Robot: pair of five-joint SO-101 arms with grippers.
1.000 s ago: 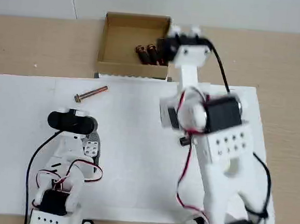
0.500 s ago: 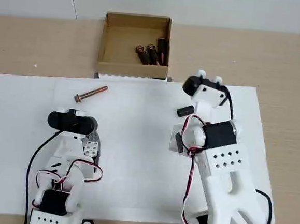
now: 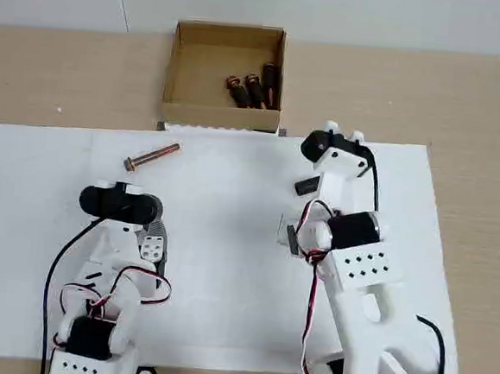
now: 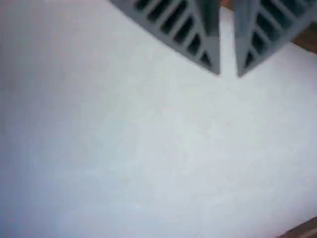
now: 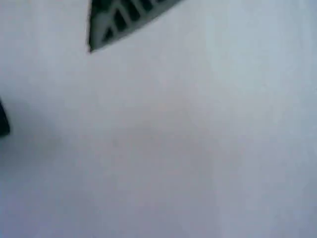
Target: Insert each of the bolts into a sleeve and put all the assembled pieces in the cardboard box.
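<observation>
The cardboard box (image 3: 180,69) at the table's far side holds three assembled pieces (image 3: 253,88). One copper bolt (image 3: 151,156) lies on the white paper (image 3: 220,237), left of centre. A black sleeve (image 3: 306,186) lies on the paper, right of centre. My right gripper (image 3: 332,154) hangs over the paper just beside the sleeve. One of its grey fingers (image 5: 129,20) shows in the right wrist view with nothing held. My left gripper (image 4: 228,69) sits low over bare paper near the front left, its jaws close together and empty. It also appears from above, the left gripper (image 3: 154,242).
The paper covers most of the wooden table (image 3: 51,67). Bare wood lies around the box and along the right edge. A dark edge (image 5: 3,119) shows at the side of the right wrist view.
The right arm has drawn back from above the box to the paper beside the black sleeve. A third piece now lies in the box. The left arm has stayed still.
</observation>
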